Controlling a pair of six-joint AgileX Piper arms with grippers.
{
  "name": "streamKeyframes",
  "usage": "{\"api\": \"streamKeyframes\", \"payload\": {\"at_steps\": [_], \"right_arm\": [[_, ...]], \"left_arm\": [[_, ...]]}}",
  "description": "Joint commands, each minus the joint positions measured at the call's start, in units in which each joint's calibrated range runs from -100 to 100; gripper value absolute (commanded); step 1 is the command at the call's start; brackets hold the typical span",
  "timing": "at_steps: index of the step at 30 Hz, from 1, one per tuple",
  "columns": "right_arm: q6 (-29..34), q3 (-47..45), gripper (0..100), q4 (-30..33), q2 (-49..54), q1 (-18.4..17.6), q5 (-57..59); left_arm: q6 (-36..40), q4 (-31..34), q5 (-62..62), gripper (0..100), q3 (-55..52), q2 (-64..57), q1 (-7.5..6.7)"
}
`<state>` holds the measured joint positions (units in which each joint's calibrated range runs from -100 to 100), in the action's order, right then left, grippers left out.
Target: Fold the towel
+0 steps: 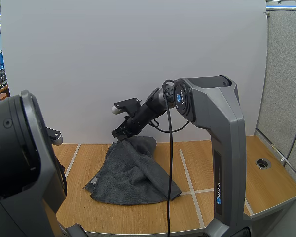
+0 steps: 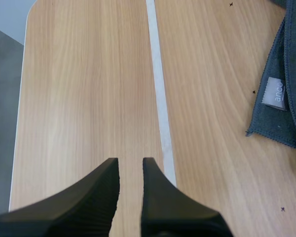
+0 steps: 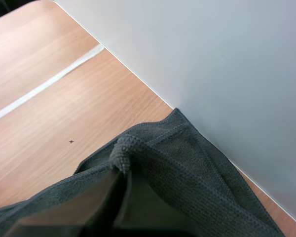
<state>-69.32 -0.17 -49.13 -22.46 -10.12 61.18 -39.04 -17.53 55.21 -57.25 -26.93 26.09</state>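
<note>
Your right gripper [image 1: 121, 136] is out over the far side of the surface [image 1: 212, 168], its fingers clamped on a bunched fold of the dark grey towel [image 1: 133, 173]. The pinched fold is lifted clear of the wood. From there the cloth drapes down and toward you in a loose, rumpled heap that rests on the surface. In the right wrist view the gathered fabric wraps over the fingertips, and the towel's far edge lies close to the white panel [image 3: 227, 59] at the back. Your left gripper [image 2: 130, 170] hovers over bare wood with a narrow gap between its fingers [image 2: 101, 197], gripping nothing. It is just beside a white tape line [image 2: 160, 108]. A towel corner with a small grey label [image 2: 275, 93] lies flat, apart from those fingers.
</note>
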Motion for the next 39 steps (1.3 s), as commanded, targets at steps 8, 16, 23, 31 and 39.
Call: {"api": "streamKeyframes", "payload": {"at_steps": [8,16,23,31,39], "right_arm": [[-0.3,0.1,0,-1.4,-1.9,-0.8,-11.0],[-0.3,0.1,77,-2.9,-1.8,-0.8,-9.3],[0.0,0.1,100,-4.2,-0.2,-0.8,-7.3],[0.0,0.1,100,-4.2,4.3,-0.6,-3.8],[2.5,0.1,88,-0.8,10.3,1.6,4.1]], "left_arm": [[-1.0,-4.9,1.2,29,0.0,-0.6,0.27],[-6.0,-10.3,6.7,29,0.0,-0.6,0.27],[-9.9,-12.6,10.9,29,0.0,-0.6,0.27],[-12.5,-14.1,14.2,20,0.0,-0.6,0.27],[-14.0,-15.6,13.4,20,0.0,-0.6,0.27]]}}
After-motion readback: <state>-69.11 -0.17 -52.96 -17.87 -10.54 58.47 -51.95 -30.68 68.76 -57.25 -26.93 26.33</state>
